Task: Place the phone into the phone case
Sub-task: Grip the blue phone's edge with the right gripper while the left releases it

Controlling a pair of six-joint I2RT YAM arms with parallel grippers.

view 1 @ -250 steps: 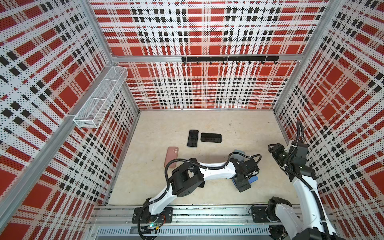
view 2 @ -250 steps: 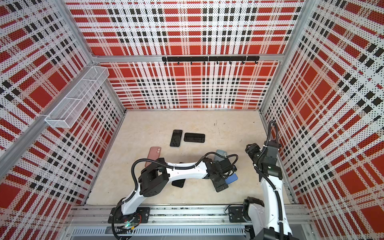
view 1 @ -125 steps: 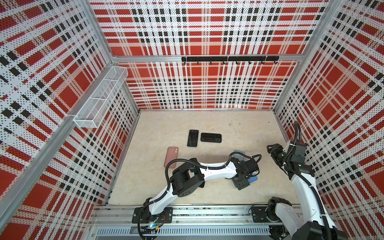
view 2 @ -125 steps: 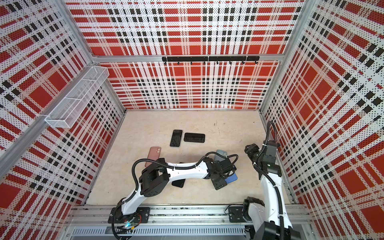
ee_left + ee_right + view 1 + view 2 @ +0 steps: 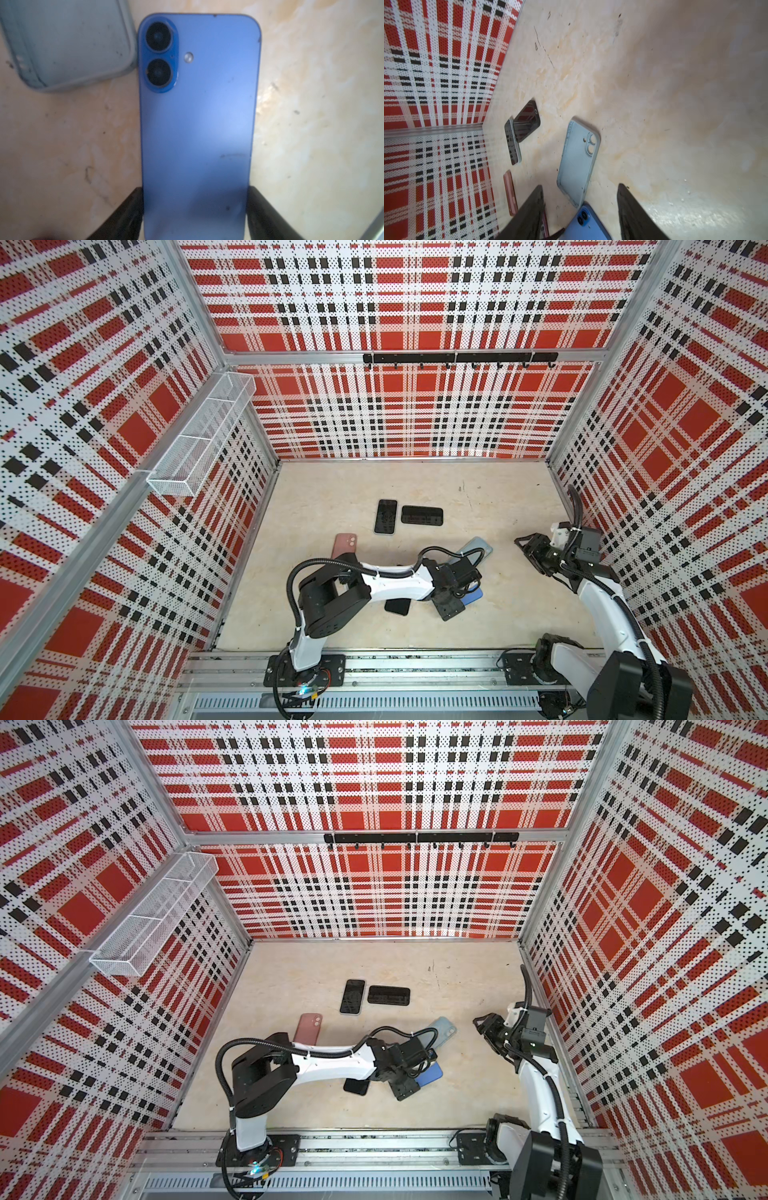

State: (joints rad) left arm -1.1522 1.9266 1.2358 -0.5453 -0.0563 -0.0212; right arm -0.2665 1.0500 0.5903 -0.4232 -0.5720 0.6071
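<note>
Low at the near edge, in both top views, the left gripper (image 5: 459, 600) covers the blue phone (image 5: 474, 596). The pale blue phone case (image 5: 478, 549) lies just beside it, farther back. The right gripper (image 5: 527, 546) hangs well to the right above the table (image 5: 415, 485).

From the left wrist, the phone lies back-up between the jaws, with each black finger (image 5: 128, 212) pressed against a long edge at its bottom end, clamped.

From the right wrist, the jaws stand apart, grasping nothing; case and phone lie on the table beyond them.
</note>
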